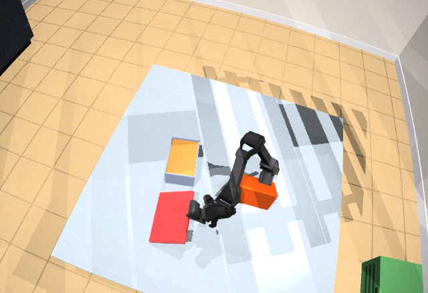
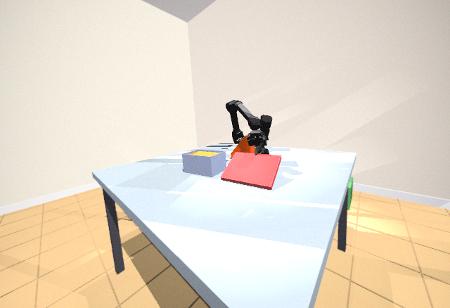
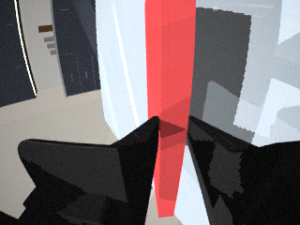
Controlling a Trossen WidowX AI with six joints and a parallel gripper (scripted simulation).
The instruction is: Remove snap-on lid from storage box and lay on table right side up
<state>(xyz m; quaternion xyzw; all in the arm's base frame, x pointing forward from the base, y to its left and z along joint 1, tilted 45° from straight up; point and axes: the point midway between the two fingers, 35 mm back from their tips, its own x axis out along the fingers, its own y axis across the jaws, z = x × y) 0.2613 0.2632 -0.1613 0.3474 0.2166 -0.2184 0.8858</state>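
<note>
The storage box (image 1: 179,179) (image 2: 203,164) is blue-grey with an orange inside and stands open on the table (image 1: 110,213) (image 2: 254,232). The red lid (image 1: 170,217) (image 2: 252,170) is off the box, beside it, smooth top face showing. It is tilted: the edge at my gripper is raised, and the far edge is low, near or on the table; contact cannot be told. My gripper (image 3: 172,122) (image 1: 190,213) is shut on the raised edge of the lid, which also shows in the wrist view (image 3: 171,61) as a red strip between the fingers. The lid's underside is hidden.
An orange block (image 1: 257,192) (image 2: 241,148) stands at the arm's base, beyond the lid and the box. The box is close to one side of the lid, with a narrow gap between them in the top view. A green cabinet (image 1: 397,275) stands off the table.
</note>
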